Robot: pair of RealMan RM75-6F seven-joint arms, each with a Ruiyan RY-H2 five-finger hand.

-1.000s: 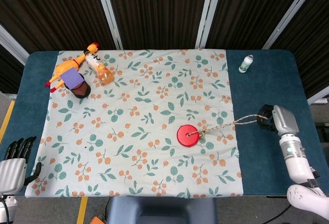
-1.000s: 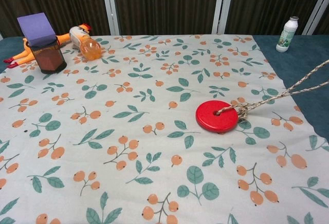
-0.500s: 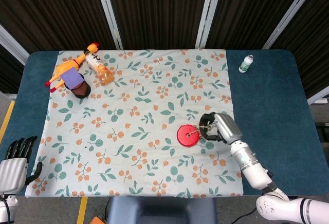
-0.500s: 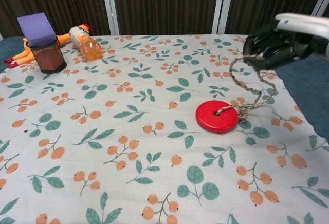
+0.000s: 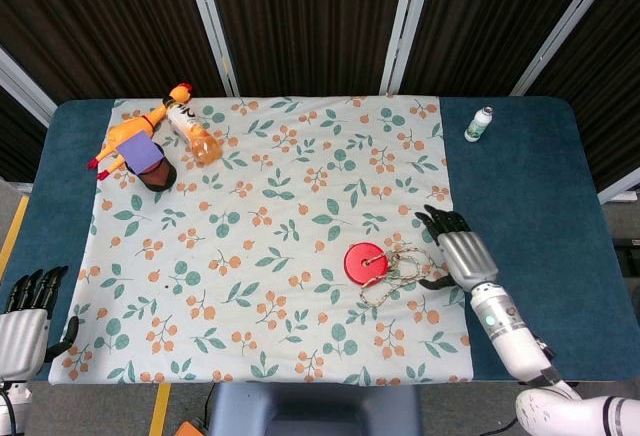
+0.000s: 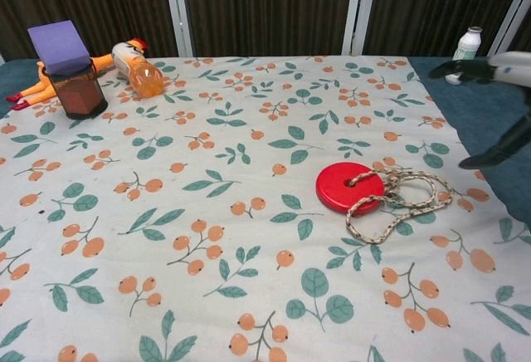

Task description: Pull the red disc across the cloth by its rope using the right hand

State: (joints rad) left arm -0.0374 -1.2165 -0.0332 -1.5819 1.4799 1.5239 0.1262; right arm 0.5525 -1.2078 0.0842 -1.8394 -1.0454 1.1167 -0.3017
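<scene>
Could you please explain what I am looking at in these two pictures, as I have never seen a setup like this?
This is a two-armed robot with humanlike hands, steered by a person, at a table. One picture looks down from a camera in its head, the other looks forward from its chest.

A flowered cloth covers most of the blue table. On it lies a red disc with a rope tied through its hole; the rope lies in loose loops beside the disc. The right hand is next to the rope with fingers spread, holding nothing. The left hand waits at the near left corner, also holding nothing.

At the far left are a rubber chicken, an orange bottle and a dark cup with a purple block on it. A small white bottle stands far right.
</scene>
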